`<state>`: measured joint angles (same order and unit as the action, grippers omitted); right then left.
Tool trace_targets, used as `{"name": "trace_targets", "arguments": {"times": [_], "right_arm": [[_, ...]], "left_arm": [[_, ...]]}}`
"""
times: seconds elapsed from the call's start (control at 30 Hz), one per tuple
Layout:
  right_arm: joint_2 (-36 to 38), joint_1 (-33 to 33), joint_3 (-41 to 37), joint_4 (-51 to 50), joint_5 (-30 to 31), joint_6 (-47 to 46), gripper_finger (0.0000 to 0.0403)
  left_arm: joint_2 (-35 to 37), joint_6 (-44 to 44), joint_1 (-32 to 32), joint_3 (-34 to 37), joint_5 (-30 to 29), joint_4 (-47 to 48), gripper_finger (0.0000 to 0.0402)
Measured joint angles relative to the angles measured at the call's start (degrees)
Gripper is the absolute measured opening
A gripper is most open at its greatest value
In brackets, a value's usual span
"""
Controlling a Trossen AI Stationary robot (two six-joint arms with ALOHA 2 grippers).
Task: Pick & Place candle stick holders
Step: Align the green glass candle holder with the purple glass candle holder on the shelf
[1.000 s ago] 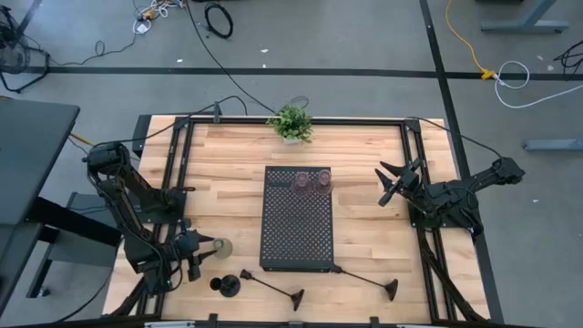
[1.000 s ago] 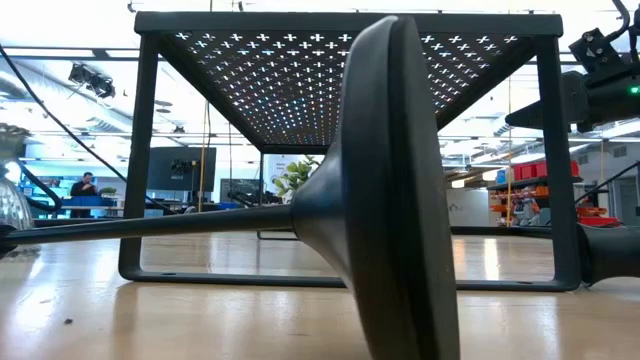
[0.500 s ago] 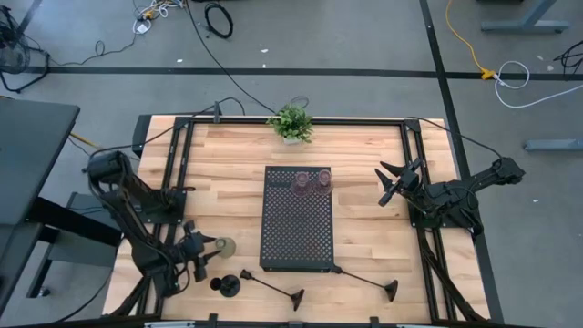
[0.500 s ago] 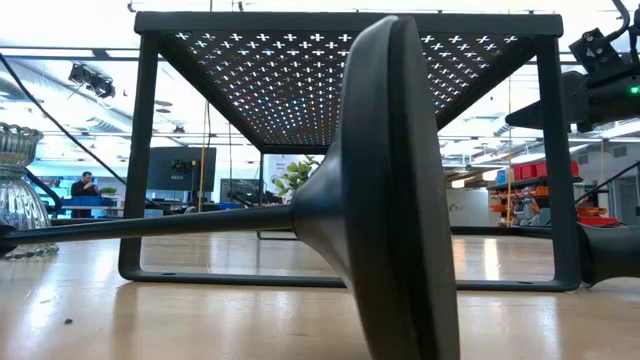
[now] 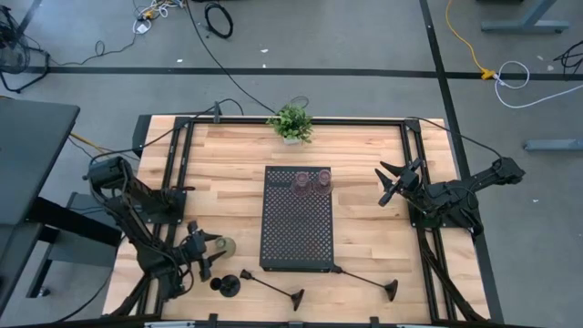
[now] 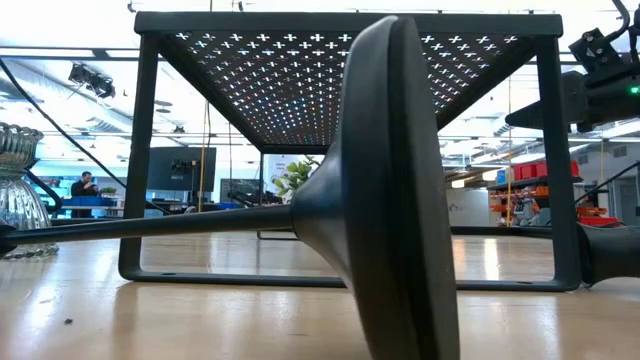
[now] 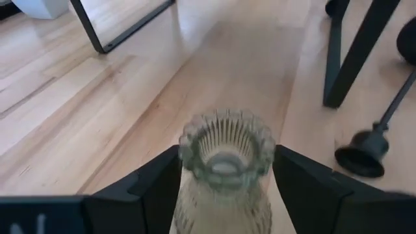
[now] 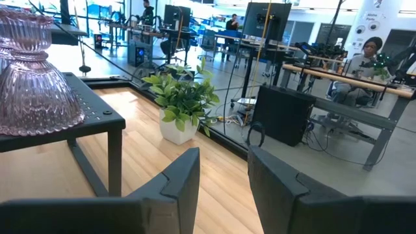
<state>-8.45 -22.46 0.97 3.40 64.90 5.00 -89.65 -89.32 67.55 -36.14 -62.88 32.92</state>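
- Ribbed olive-green glass, the green candle holder (image 7: 226, 170), stood between your left gripper's (image 5: 202, 254) two fingers (image 7: 146, 188); the left wrist view showed a slim gap on each side, so the jaws stood parted around it and nothing was gripped.
- You could not see the cup's foot in that wrist view: the picture's edge cut it off. In the low view the cup (image 6: 18, 195) sat upright on the table (image 5: 364, 191) at the far left, half cropped.
- Just beside it lay the short black holder (image 5: 226, 285), and past that a long-stemmed black holder (image 5: 273, 286) lay on its side, its round base filling the middle of the low view and hiding most of what stood behind.
- A second long-stemmed holder (image 5: 369, 281) lay near the tray's front right corner, stem flat on the wood.
- Between your arms stood the black perforated tray (image 5: 297, 228), raised on legs, with the two pink glass cups (image 5: 311, 181) side by side at its far end; from the right wrist view one pink cup (image 8: 32, 84) showed, with a sliver of the other behind it at the left edge.
- Your right gripper (image 5: 392, 182) hung off to the tray's right, well apart from every holder, fingers slightly apart and empty.
- At the table's far edge stood a small potted plant (image 5: 291, 123).
- Beyond the table, people sat at desks.
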Motion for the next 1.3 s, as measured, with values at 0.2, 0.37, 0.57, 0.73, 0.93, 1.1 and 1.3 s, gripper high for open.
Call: {"name": "trace_targets", "arguments": {"times": [0.2,0.37,0.57,0.73,0.93,1.1,1.3], "right_arm": [[0.0,0.0,-0.02,0.02,0.0,0.02,0.013],[0.0,0.0,0.0,0.0,0.0,0.02,0.013],[0.0,0.02,-0.02,0.02,0.0,0.02,0.013],[0.0,0.01,-0.01,0.0,0.0,0.01,0.013],[0.0,0.02,-0.01,0.02,0.0,0.01,0.013],[0.0,0.02,-0.01,0.02,0.0,0.02,0.013],[0.0,0.0,0.0,0.02,0.0,0.0,0.013]], "left_arm": [[-0.11,0.14,-2.32,0.0,-0.83,-0.37,0.0235],[-1.93,2.08,-2.89,0.0,-0.17,-3.17,0.0203],[-4.46,2.86,-2.89,0.0,-1.19,-6.46,0.013],[-4.55,2.99,-2.89,0.0,-1.45,-6.6,0.013],[-3.73,3.11,-2.89,0.02,-2.08,-6.08,0.013],[0.76,4.71,-3.21,0.04,-3.36,-1.32,0.013],[10.42,8.27,-5.57,0.04,-4.28,3.72,0.013]]}}
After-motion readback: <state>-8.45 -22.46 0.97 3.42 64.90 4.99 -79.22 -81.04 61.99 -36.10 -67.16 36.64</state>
